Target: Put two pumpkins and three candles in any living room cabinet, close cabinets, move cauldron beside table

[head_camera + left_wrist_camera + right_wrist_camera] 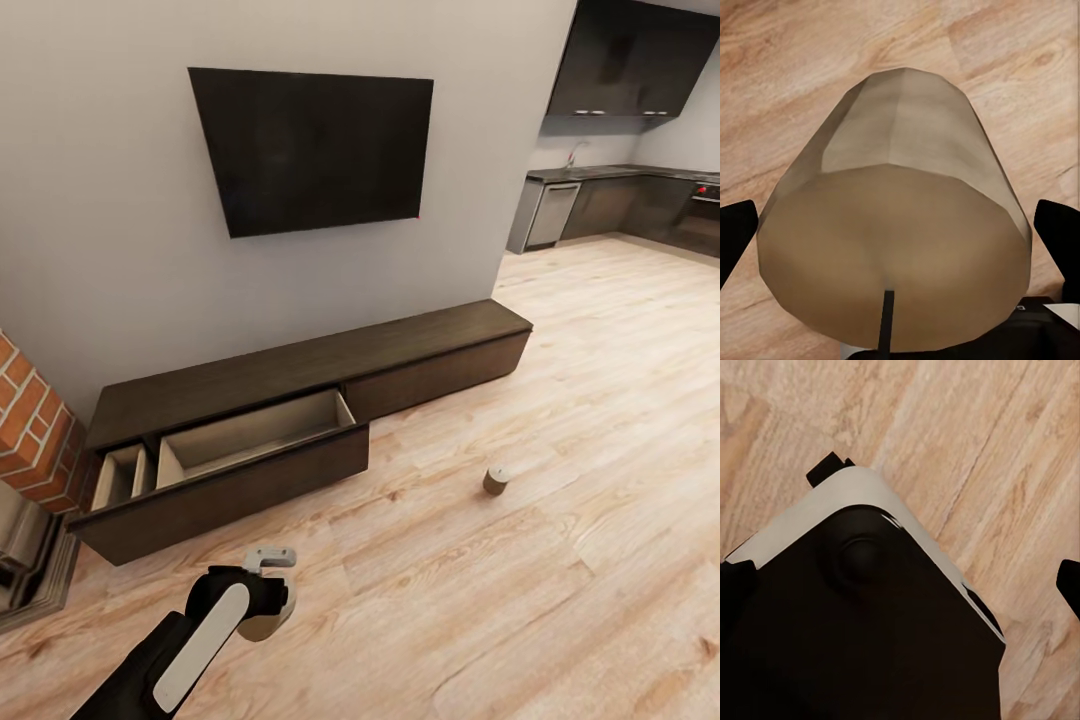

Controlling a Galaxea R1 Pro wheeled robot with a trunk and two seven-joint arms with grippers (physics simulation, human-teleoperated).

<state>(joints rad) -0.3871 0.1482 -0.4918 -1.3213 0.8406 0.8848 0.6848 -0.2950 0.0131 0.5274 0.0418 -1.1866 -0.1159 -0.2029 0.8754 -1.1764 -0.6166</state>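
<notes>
Left gripper [268, 600] clasps a tan candle [896, 225] between its fingers above the floor; the cabinet's open drawer [255, 440] lies at ten o'clock, ahead to the left.

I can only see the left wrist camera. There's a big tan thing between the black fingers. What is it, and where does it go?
Observer: It's a candle, held in the left hand above the wood floor.
Operator: Is the cabinet open?
Observer: Yes, the dark-brown cabinet under the TV has its left drawer pulled out; the beige inside looks empty.
Operator: Any more candles?
Observer: One more candle stands on the floor, to the right of the open drawer.
</notes>
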